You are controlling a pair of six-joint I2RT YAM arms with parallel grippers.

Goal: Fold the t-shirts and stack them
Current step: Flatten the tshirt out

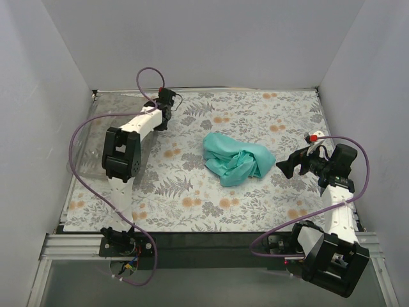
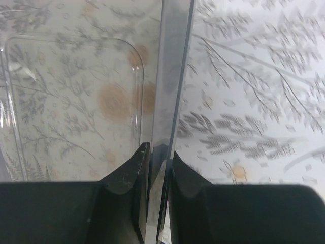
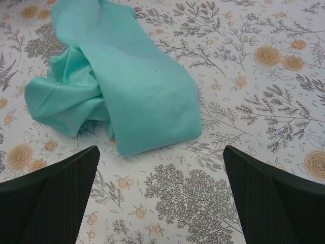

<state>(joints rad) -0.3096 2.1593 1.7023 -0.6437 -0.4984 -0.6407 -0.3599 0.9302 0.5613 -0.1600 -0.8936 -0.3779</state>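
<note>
Shirt [image 1: 238,158] is one crumpled teal heap mid-table [image 1: 268,109], not folded. It lies closer to the R arm than the L.

R gripper [image 3: 161,152]: fingers [image 3: 56,193] spread wide, holding nothing. In the R wrist view the shirt sits just ahead of the tips and off to the L-finger side. Its near hem is close to the gap between them but not touching. Bare floral table shows between and under the tips. In the top view the gripper points at the heap's right edge, w/ a small gap to the fabric.

L gripper [image 2: 158,152]: out at the far-left part of the table, well apart from the shirt. Its jaws are closed onto the thin upright wall of a clear bin [image 2: 71,101], one finger each side and both against the plastic. The bin floor w/ its rounded corner is visible left of the wall and the table print shows through it. No shirt in the L wrist view. The bin is hard to make out from the top cam.
</note>
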